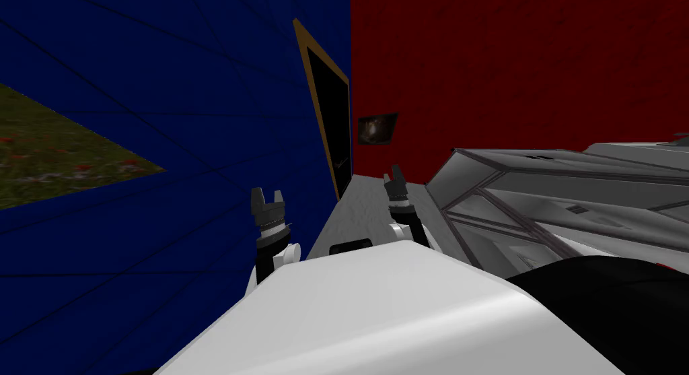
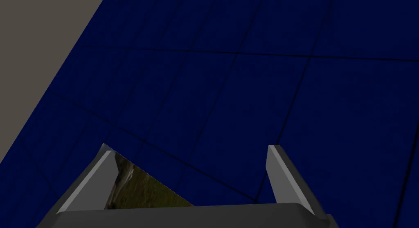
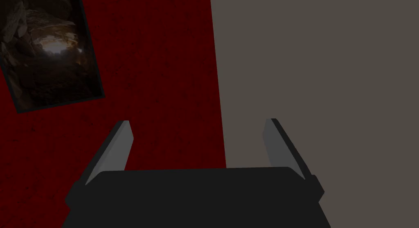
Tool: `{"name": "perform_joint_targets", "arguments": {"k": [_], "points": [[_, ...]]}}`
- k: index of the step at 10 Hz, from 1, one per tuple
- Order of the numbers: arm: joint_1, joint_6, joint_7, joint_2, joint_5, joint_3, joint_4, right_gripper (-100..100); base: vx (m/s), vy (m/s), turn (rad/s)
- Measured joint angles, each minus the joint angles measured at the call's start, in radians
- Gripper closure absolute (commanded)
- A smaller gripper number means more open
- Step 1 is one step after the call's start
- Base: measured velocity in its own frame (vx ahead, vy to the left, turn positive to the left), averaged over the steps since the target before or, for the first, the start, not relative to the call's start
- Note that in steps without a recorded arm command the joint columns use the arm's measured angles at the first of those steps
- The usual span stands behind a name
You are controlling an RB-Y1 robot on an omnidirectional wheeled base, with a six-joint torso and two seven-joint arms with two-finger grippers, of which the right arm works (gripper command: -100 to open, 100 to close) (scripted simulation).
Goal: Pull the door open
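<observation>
Blue tiled wall (image 1: 168, 88) on my left meets dark red wall (image 1: 511, 68) ahead; the tan-framed door (image 1: 330, 115), black inside its frame, stands in the blue wall beside that corner, well beyond both hands. Left gripper (image 1: 267, 193): fingers apart, holding nothing. Right gripper (image 1: 392, 171): fingers apart, holding nothing.

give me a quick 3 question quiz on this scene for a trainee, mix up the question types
1. True or false: the left end effector is shut on a handle.
2. Which wall holds the tan-framed door? A) the blue wall B) a white wall C) a green wall
3. Fill in: the picture hangs on the ___ wall.
Key: 1 false, its fingers stand open; 2 A; 3 red.
</observation>
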Motion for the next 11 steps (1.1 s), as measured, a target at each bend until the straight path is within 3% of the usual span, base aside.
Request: {"name": "perform_joint_targets", "arguments": {"k": [8,11], "points": [[-0.088,-0.030,-0.032,-0.047,-0.014,0.001,0.182,-100,0.109,-0.067,0.147],[-0.104,-0.048,-0.043,-0.060,-0.017,0.009,0.240,-100,0.079,-0.070,0.120]]}}
